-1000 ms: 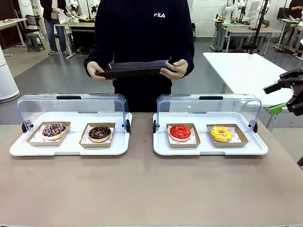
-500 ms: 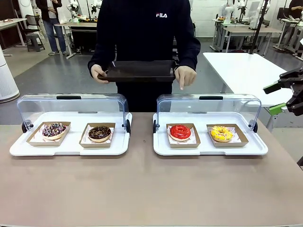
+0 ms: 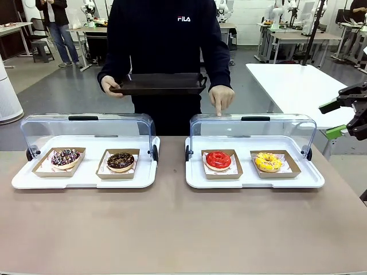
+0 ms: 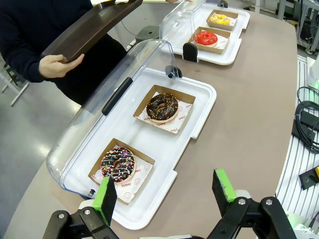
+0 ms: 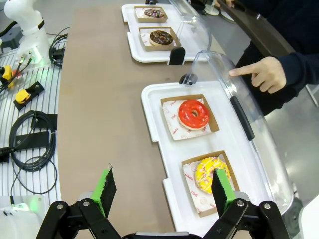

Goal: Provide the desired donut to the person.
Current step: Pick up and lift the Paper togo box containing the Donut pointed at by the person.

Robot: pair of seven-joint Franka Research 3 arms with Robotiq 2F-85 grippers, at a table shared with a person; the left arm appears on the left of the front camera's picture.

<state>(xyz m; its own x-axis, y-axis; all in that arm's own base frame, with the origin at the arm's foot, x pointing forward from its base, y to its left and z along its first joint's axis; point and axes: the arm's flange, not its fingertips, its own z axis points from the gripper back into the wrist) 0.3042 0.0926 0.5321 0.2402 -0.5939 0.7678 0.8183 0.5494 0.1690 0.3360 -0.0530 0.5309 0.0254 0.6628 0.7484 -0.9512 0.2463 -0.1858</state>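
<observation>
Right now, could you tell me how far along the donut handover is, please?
Done: the person's hand points toward the red donut, apparently choosing it. In hand: nothing; the left gripper and right gripper are open and empty. Left: moving that donut onto the dark tray the person holds.

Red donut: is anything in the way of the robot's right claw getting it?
The yellow donut sits nearer the right gripper than the red donut; the clear lid is swung back, so from above nothing visible blocks.

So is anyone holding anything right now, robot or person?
The left end effector and right end effector are open and empty. The person's hand grips the dark tray by one end; the other hand only points.
</observation>
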